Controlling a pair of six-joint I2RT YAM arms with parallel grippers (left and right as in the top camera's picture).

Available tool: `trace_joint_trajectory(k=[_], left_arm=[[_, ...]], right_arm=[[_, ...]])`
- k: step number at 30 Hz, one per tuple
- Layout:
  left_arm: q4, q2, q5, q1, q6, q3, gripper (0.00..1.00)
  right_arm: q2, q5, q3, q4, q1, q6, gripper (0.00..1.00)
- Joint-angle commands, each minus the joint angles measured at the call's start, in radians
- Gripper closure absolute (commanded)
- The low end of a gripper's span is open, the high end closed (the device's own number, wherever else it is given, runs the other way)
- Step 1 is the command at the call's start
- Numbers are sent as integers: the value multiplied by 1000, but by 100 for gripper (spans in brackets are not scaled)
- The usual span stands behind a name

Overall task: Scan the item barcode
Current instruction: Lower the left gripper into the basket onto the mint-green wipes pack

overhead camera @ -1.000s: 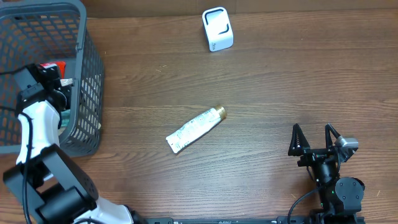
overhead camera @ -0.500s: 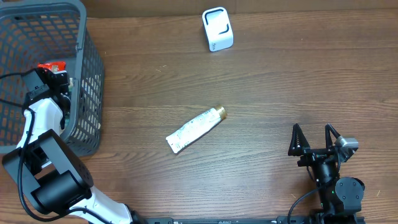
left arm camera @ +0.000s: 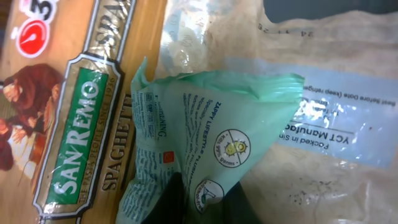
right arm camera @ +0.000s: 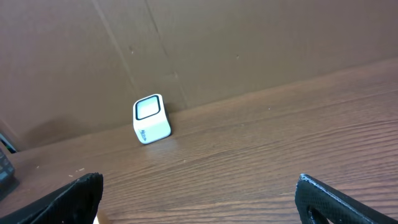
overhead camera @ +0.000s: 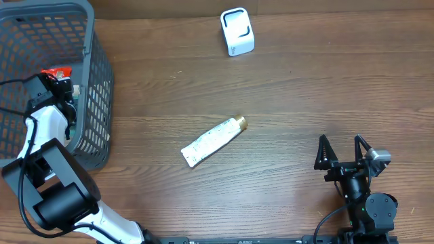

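Only just begun. Pinching the green packet (left arm camera: 231,127) in the closed left end effector (left arm camera: 204,200), inside the basket (overhead camera: 97,74) at the table's left edge. Holding the right end effector (overhead camera: 345,152) wide open. Yet to lift and show the scanner (overhead camera: 237,31).

You've a brown wood-grain table (overhead camera: 305,88) carrying three things — grey mesh basket (overhead camera: 98,88) at left, white scanner (overhead camera: 237,31) far edge, white tube (overhead camera: 211,141) mid-table.
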Motion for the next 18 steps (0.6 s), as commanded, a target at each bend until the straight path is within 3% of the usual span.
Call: trace_joint_trajectory(k=[1, 4, 7, 18], left_arm=[[-31, -66, -7, 5, -159, 39, 96], [-73, -153, -79, 5, -341, 82, 96], [-105, -252, -86, 5, -432, 106, 96], [-168, -613, 83, -56, -472, 107, 96]], right_arm=[[-10, 3, -11, 5, 7, 4, 0], [-10, 3, -11, 4, 7, 4, 0], [-10, 3, -11, 4, 7, 4, 0], [-10, 3, -11, 4, 7, 4, 0]])
